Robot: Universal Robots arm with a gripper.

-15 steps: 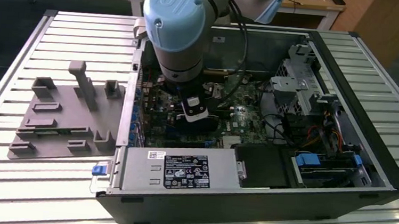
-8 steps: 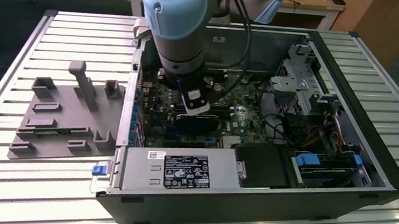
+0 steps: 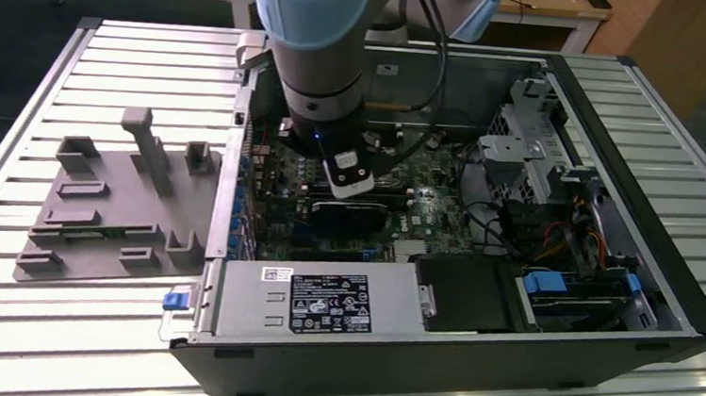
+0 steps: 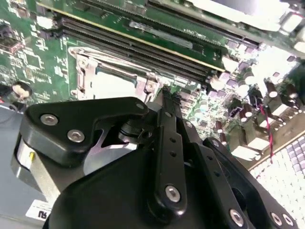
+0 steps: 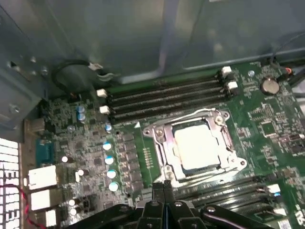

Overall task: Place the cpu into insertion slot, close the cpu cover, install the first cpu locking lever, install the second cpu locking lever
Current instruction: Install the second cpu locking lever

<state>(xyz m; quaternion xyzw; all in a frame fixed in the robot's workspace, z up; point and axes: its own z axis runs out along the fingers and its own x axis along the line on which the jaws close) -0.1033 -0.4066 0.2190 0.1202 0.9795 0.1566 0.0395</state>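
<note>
The insertion slot (image 5: 159, 148) sits on the green board, its silver rim showing in both wrist views (image 4: 83, 71). The cpu (image 5: 195, 148) lies flat inside it with its silvery top up. The cpu cover (image 5: 224, 138) lies down over the chip and frames it. A thin wire locking lever (image 5: 190, 114) runs along the socket's side by the memory slots; whether it is latched I cannot tell. My gripper (image 5: 163, 185) is shut with nothing between its fingers and hovers just beside the socket's edge (image 4: 165, 93). In the exterior view my gripper (image 3: 351, 187) hangs inside the open computer case.
Black memory slots (image 5: 162, 98) flank the socket on two sides. A power supply (image 3: 319, 304) fills the case's near side, with a drive cage (image 3: 545, 156) and cables (image 3: 503, 219) at the exterior view's right. A grey fixture (image 3: 113, 207) lies on the slatted table.
</note>
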